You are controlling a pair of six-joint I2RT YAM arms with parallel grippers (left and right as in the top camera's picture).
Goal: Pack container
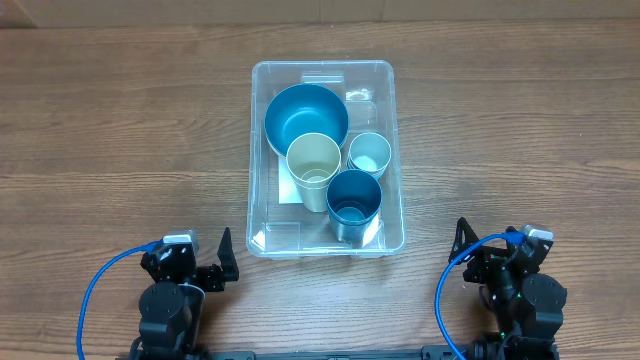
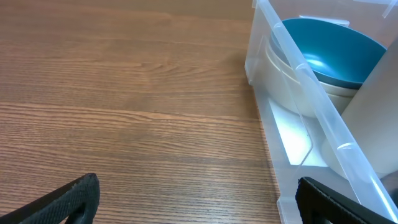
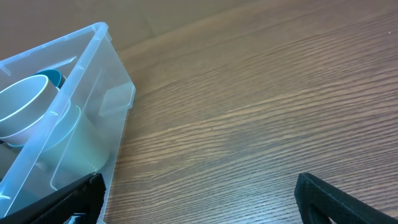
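Container of clear rectangular plastic (image 1: pixel 272 238) sits mid-table on the brown wood-grain tabletop (image 1: pixel 120 130), beyond the left gripper (image 1: pixel 222 265) and right gripper (image 1: pixel 465 250), both spread wide and empty. Inside, nearest first: dark blue cup (image 1: pixel 354 205), cream cup (image 1: pixel 314 170), small pale blue cup (image 1: pixel 369 153), round blue bowl (image 1: pixel 305 115).

The brown wooden counter (image 1: pixel 120 130) is wide open on both sides of the big clear plastic box (image 1: pixel 256 150). Inside, a round blue bowl (image 1: pixel 305 115), a tall cream cup (image 1: pixel 314 160), a small pale blue cup (image 1: pixel 369 152) and a dark blue cup (image 1: pixel 354 195) fill most of the space. Its near left and far right corners have room.
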